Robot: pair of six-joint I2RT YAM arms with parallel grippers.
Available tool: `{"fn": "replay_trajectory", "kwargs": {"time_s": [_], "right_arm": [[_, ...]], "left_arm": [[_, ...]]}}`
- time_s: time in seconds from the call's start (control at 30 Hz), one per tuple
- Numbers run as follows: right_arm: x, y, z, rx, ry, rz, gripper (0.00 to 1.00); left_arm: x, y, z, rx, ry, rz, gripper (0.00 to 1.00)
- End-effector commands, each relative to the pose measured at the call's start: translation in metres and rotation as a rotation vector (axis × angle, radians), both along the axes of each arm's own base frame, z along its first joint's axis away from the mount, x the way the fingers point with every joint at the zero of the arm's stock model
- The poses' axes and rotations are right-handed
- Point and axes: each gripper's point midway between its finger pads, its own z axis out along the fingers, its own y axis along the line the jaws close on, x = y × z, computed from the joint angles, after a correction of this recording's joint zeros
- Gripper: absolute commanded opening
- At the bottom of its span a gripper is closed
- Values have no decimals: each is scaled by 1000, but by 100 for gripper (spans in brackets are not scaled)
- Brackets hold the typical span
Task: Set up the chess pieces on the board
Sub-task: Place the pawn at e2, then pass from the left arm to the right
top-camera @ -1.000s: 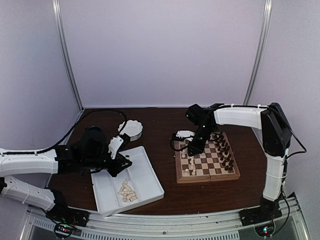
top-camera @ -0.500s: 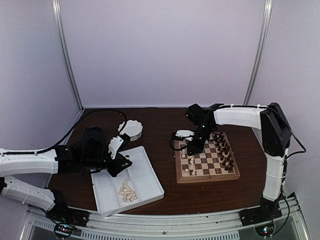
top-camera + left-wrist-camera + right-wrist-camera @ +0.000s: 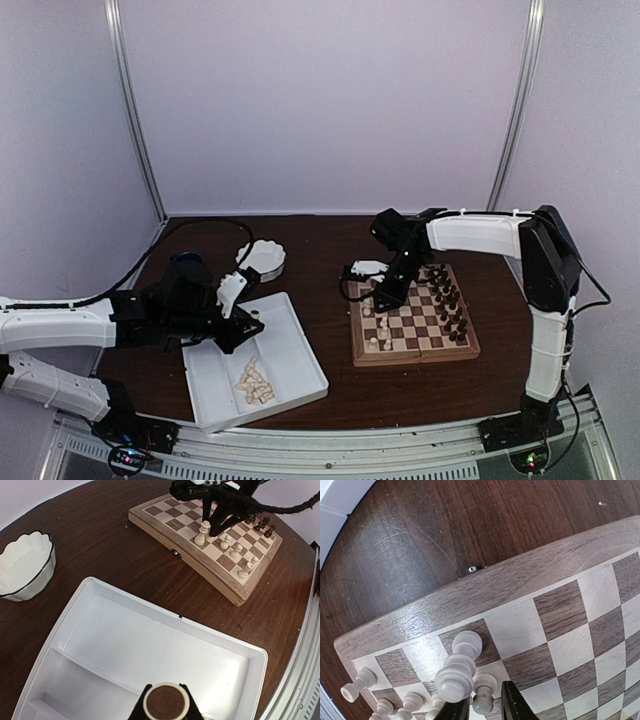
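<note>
Right jaws: low over the middle of the board's left side, slightly spread and straddling a cream pawn (image 3: 482, 692). A sliver of square shows on each side, so they read as flanking it, not gripping it.
Pawn vs. jaws: the pawn stands upright, centred between the tips. A taller cream piece (image 3: 456, 677) stands just beside the left tip and looks easy to knock.
Likely why: the cream men (image 3: 378, 325) are going in on the board's left side, opposite the dark set (image 3: 452, 300) ranked along the right side.
Left jaws: above the white tray (image 3: 165, 645), pinching a cream piece (image 3: 165, 703) whose round, dark-felted base faces the wrist camera.
Likely why: the left arm is parked clear of the board with the next man ready, probably waiting on the right arm.
Stock: loose cream pieces (image 3: 254, 382) are heaped in the tray's near compartment, so many are not yet set.
Other: a scalloped white bowl (image 3: 262, 258) sits on the counter (image 3: 320, 250) beyond the tray.
</note>
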Motion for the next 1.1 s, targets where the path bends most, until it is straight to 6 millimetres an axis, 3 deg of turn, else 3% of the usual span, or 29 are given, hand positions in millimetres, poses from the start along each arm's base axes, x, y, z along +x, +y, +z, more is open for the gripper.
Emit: {"fn": "replay_trajectory", "kwargs": {"time_s": [0.0,0.23,0.33,0.43,0.5,0.6,0.77,1.0,1.07], "right_arm": [[3,0,6,-5,-26,-12,28],[2,-6,33,0,-68,-13,37],[4,-13,60,5,-126,-19,40],[1,-9,102,100,-146,-28,42],[-11,5,132,207,-127,17,43],[-45,32,167,379,-73,165,48],[-86,69,174,376,-103,402,50],[-116,122,201,612,87,413,49],[-117,135,207,682,144,364,49]], "left_arm": [[6,-2,12,-44,-28,14,5],[7,-5,15,-48,-30,8,5],[5,-10,19,-56,-24,-17,6],[-1,-22,26,-84,-2,-82,6],[-5,-30,32,-108,12,-122,6],[-10,-44,43,-146,44,-187,6],[-24,-63,52,-148,133,-308,6],[-34,-76,75,-243,147,-380,9],[-33,-79,80,-251,157,-385,10]]}}
